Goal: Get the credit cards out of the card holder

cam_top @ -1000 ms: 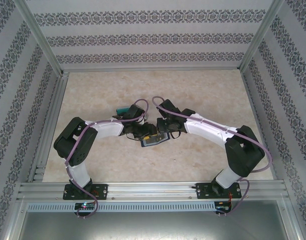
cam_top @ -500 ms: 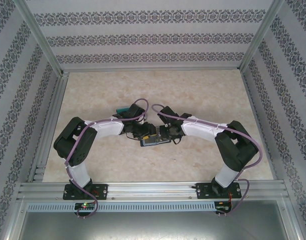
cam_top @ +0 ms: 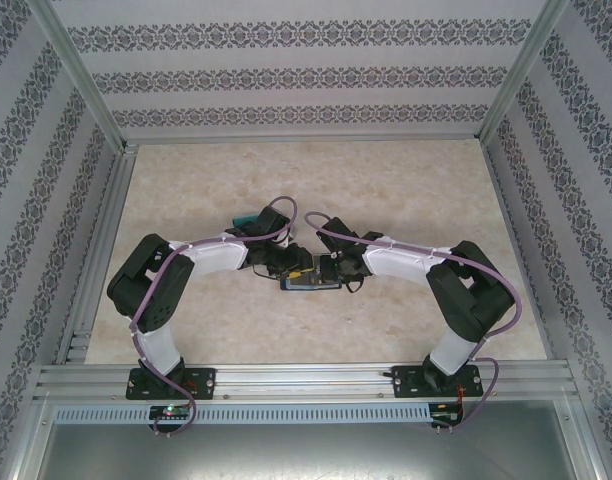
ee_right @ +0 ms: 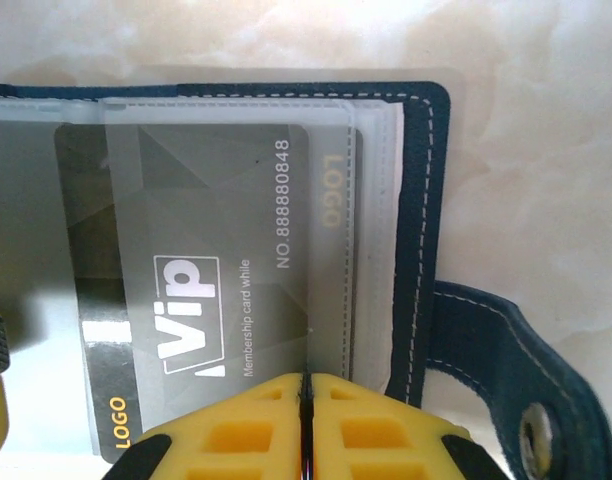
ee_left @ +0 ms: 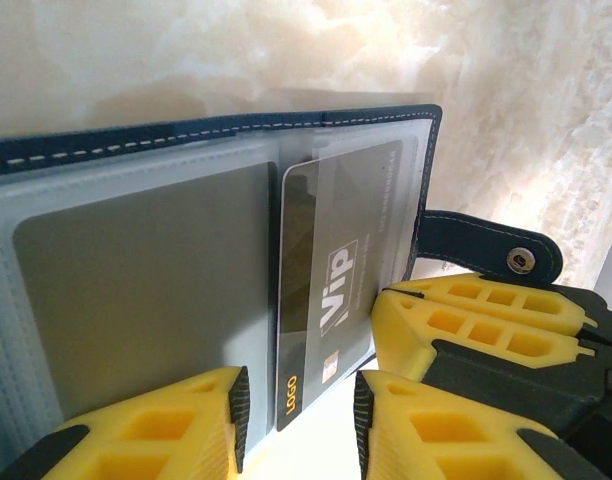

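**Open wallet worked from both sides at mid-table**

The wallet [cam_top: 311, 284] [ee_left: 216, 128] [ee_right: 422, 200] is laid open and flat on the marbled table [cam_top: 386, 180], near its middle, between the two arms. Its strap with a snap [ee_left: 486, 250] [ee_right: 496, 360] is stretched out to one side.

A dark card marked "Vip" [ee_left: 336, 260] [ee_right: 206, 250] is seen in a clear pocket, with its "LOGO" end poking out past the pocket's edge. A second, plain grey card [ee_left: 136, 290] is held fully inside the neighbouring pocket.

The left gripper [cam_top: 294, 268] [ee_left: 298, 410] is kept low over the wallet with its jaws partly apart. The jutting end of the "Vip" card is placed between them, and a gap is left on at least one side, so nothing is gripped.

The right gripper [cam_top: 331, 272] [ee_right: 306, 400] is set against the card's long edge near the strap. Its jaws are pressed together with only a hairline between them. Whether a pocket film is pinched there cannot be told.

A teal-green piece [cam_top: 244, 218] is partly hidden behind the left arm.
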Tool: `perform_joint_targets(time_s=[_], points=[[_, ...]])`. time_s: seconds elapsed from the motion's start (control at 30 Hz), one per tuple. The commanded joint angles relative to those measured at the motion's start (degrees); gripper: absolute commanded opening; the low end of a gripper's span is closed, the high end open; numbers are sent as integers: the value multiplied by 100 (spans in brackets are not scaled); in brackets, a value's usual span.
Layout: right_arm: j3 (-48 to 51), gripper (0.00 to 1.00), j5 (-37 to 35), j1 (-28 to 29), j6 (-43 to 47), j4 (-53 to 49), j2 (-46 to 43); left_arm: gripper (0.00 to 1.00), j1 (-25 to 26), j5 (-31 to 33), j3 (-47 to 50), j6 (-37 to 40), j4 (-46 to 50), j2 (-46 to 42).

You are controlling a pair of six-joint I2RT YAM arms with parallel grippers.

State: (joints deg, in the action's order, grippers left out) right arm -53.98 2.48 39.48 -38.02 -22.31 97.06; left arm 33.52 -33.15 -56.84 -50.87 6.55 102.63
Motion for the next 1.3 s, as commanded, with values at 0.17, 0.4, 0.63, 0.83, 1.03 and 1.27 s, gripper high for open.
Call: perform_joint_targets(time_s=[0.17, 0.4, 0.63, 0.83, 1.03, 1.27], points=[[107, 11, 64, -29, -135, 85, 94, 37, -3, 435, -220, 310, 484, -523], [88, 11, 121, -20, -170, 136, 139, 34, -3, 2, -53, -75, -179, -240], [113, 11, 114, -19, -179, 114, 103, 32, -3, -13, -8, -45, -175, 74], [107, 11, 120, -6, -177, 127, 107, 29, -3, -26, 85, -76, -276, 228], [98, 11, 129, -6, -178, 123, 121, 30, -3, -97, 148, -126, -432, 343], [87, 11, 130, -10, -188, 116, 138, 25, -3, -157, 130, -117, -474, 394]])
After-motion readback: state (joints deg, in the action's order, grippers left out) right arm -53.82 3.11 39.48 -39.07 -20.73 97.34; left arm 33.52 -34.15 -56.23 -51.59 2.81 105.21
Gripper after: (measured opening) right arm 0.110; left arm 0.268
